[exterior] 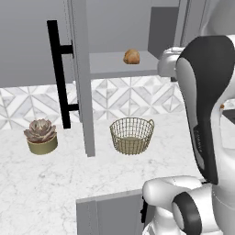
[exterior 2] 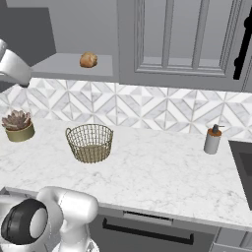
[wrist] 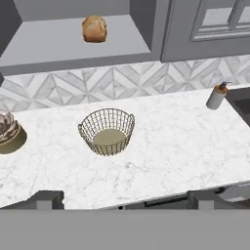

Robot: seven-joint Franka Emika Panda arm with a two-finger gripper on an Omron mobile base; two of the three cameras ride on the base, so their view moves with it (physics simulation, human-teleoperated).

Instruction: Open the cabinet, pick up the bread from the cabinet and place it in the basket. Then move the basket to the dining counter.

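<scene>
Golden-brown bread [wrist: 94, 29] sits on open cabinet [exterior: 119, 64] shelf, above empty basket [wrist: 107, 131] on worktop. Gripper [wrist: 125, 199] spread wide, holding nothing, well back. Risks: swung-out door [exterior: 81, 78] fouling arm; rounded loaf rolling deeper under off-centre pinch.

Cabinet [exterior: 117, 64] door [exterior: 82, 78] stands swung out; open shelf front, bare counter [exterior 2: 162, 167] around basket [exterior 2: 90, 142].

Cabinet [exterior: 82, 69] door swung open, black bar handle outward. Bread [wrist: 94, 29], golden-brown loaf, sits on cabinet shelf. Basket [wrist: 107, 132], tan wire mesh, upright, empty, on marble worktop below.
</scene>
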